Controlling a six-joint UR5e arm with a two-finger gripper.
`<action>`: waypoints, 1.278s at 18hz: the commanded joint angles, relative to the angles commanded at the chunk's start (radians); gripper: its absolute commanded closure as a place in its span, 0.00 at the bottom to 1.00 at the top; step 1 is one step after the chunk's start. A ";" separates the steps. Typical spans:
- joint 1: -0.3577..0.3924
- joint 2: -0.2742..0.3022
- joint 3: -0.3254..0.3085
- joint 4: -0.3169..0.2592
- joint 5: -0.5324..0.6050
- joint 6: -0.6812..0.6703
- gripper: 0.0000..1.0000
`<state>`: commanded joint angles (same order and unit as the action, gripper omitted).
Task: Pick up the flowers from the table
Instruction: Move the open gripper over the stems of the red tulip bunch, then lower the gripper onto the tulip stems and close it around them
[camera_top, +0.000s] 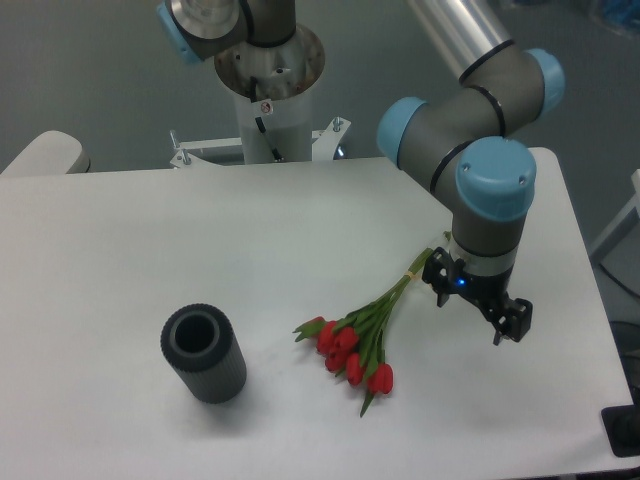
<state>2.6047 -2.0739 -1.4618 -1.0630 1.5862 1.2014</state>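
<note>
Behind hand (480, 300), flowers' (355, 340) stem ends

My arm (470, 100) is grey-jointed with pale blue end caps and a polished silver tube; its base column (270, 110) is white with a small red-marked label. The pincer (478, 300) is black — a tiny blue light glows on it.

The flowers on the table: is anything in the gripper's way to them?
Nothing visible. The gripper is beside the stem end of the flowers; the grey cylinder stands well off on their far side.
</note>
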 joint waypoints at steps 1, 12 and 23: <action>-0.006 0.000 -0.014 0.000 -0.002 -0.034 0.00; -0.052 0.054 -0.182 0.021 -0.009 -0.056 0.00; -0.083 0.051 -0.310 0.191 -0.011 -0.036 0.00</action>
<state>2.5218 -2.0233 -1.7716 -0.8715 1.5754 1.1658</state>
